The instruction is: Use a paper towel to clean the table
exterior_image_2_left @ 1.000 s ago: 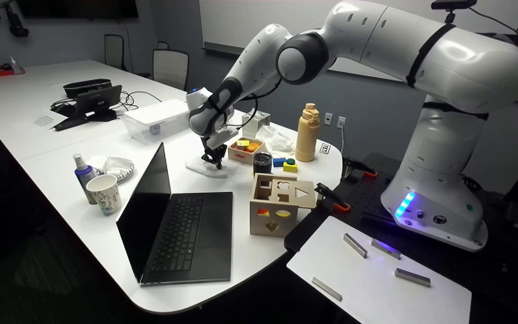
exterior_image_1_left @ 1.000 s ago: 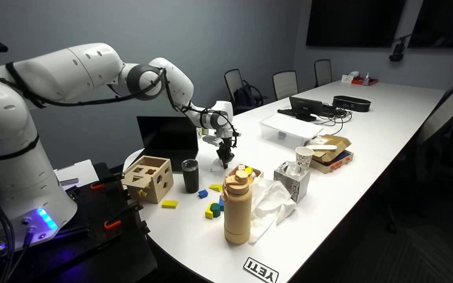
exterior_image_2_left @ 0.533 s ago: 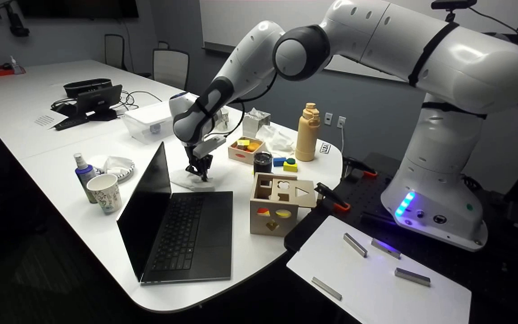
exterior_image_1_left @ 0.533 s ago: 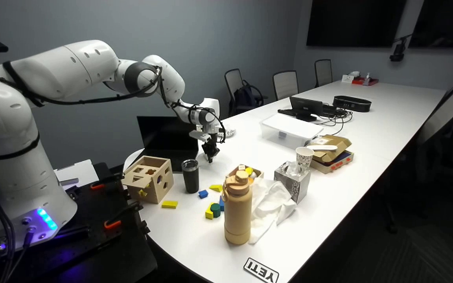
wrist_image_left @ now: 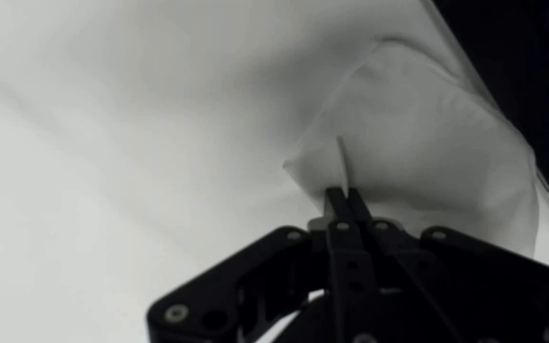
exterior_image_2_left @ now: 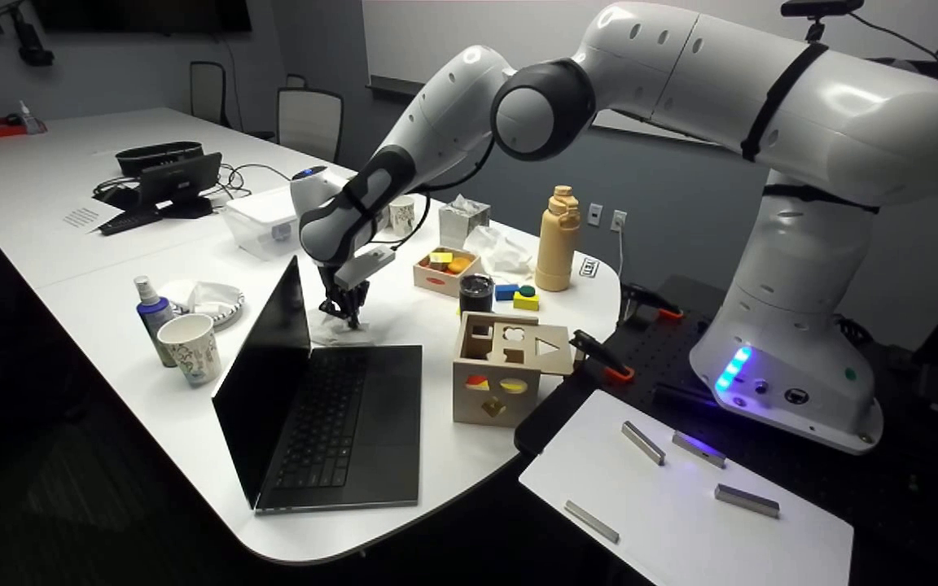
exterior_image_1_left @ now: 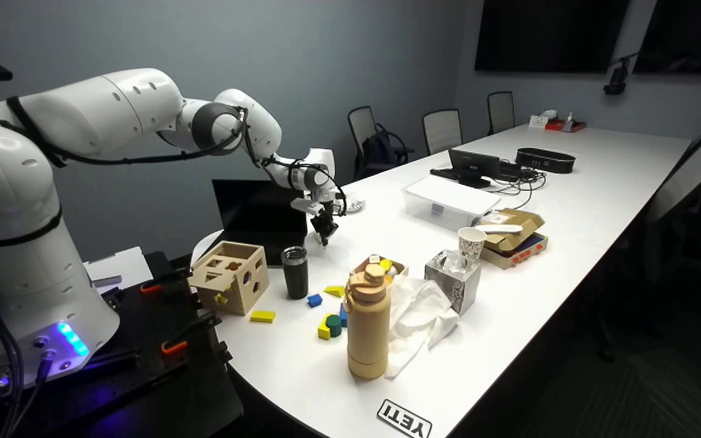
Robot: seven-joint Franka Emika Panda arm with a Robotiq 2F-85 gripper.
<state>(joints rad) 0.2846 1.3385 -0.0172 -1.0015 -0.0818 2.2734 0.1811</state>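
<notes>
My gripper [wrist_image_left: 346, 194] is shut on a fold of a white paper towel [wrist_image_left: 432, 128]. In the wrist view the towel spreads ahead and to the right of the fingertips, with one edge against the laptop. In an exterior view the gripper [exterior_image_2_left: 352, 322] points down and the towel [exterior_image_2_left: 335, 332] lies low on the table by the back edge of the keyboard half. In an exterior view the gripper [exterior_image_1_left: 325, 242] is beside the laptop and the towel can hardly be told from the tabletop. The long white glossy table [exterior_image_1_left: 381, 234] has a rounded end.
An open black laptop [exterior_image_2_left: 355, 439] stands right beside the gripper. Near it are a black tumbler [exterior_image_1_left: 295, 274], a wooden shape box [exterior_image_1_left: 229, 280], a tray of blocks [exterior_image_2_left: 440, 281], a tan bottle [exterior_image_1_left: 367, 328], a tissue box [exterior_image_1_left: 453, 280] and a spray bottle [exterior_image_2_left: 151, 317].
My gripper has dragged the towel across the table from near the block tray to the laptop's edge. Most of the move came in the first half second; the last shift is small.
</notes>
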